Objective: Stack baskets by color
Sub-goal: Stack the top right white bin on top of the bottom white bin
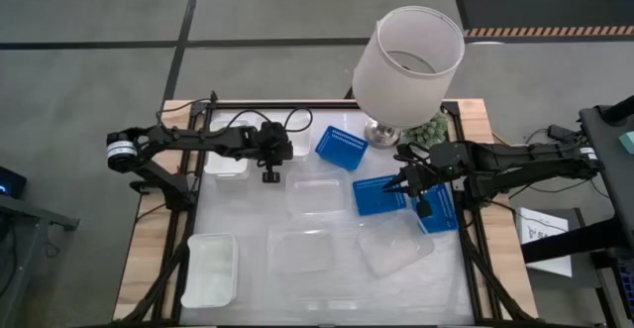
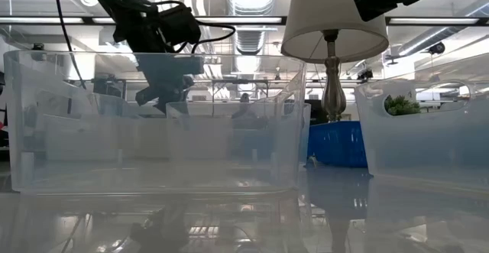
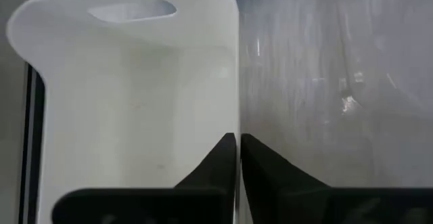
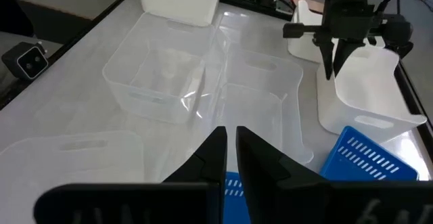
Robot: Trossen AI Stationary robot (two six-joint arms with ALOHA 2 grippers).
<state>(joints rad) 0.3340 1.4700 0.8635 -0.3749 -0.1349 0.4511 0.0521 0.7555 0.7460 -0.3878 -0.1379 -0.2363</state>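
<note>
The left gripper (image 3: 237,143) has its fingers pinched shut on the thin side wall of the opaque white rectangular plastic basket (image 1: 228,158) at upper left in the high view. So narrow a bite may slip, and the basket could tilt when lifted. The right gripper (image 4: 230,136), shut, is empty above a blue mesh-sided basket (image 1: 381,195) right of centre.

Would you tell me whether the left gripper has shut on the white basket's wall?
Shut on it. In the left wrist view the left gripper has its fingers pressed together over the edge of the white basket.
</note>
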